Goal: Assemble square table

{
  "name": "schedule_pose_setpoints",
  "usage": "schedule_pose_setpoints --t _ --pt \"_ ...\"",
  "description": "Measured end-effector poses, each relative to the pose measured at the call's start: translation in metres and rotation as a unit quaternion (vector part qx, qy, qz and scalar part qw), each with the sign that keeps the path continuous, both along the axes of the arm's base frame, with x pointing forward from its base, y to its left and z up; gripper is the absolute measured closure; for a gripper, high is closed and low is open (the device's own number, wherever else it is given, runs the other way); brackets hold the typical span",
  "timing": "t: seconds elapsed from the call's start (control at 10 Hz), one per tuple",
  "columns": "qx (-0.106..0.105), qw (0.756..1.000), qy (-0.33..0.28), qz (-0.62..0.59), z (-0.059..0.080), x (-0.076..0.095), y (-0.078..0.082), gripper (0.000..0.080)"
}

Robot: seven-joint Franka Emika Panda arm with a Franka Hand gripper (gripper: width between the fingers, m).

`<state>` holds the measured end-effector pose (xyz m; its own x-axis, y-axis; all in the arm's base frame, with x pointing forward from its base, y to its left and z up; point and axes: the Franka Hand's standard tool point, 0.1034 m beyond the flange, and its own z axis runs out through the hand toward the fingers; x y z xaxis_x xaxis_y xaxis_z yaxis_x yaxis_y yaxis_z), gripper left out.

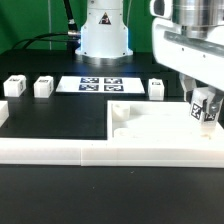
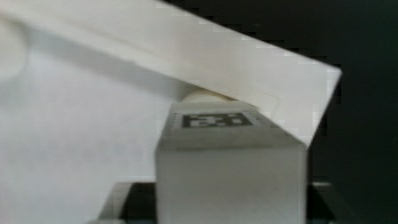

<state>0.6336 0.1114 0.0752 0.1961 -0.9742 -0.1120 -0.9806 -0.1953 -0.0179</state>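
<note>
White plastic tagged block leg (image 1: 206,108): I'm gripping it upright in the two-finger gripper (image 1: 203,112), jaws narrowed onto it. It's standing on the big white square plastic tabletop (image 1: 150,128), at the corner on the exterior view's right, so I'm judging the next move is opening the jaws to let go.

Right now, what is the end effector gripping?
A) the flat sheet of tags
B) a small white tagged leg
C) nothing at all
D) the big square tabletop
B: the end effector is closed on a small tagged leg, holding it at the corner of the tabletop on the exterior view's right.
</note>
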Motion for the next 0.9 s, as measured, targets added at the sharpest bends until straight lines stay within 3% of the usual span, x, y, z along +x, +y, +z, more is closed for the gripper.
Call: schedule_pose_setpoints --t 0.2,0.4,0.6,0.7,0.8,0.9 --pt "0.018 0.994 0.01 -0.106 -0.001 -0.001 -0.002 0.0509" --pt "0.019 0.993 0.01 -0.117 -0.001 -0.001 -0.002 0.0509" --pt "0.018 0.996 0.006 -0.089 -0.001 -0.001 -0.001 0.0266" --pt "0.016 1.0 -0.008 0.009 -0.001 -0.001 0.002 0.0266" --pt "0.017 0.996 -0.019 0.083 -0.001 -0.002 0.007 0.0171" --pt "0.015 0.992 -0.029 0.126 -0.002 -0.004 0.01 0.0156"
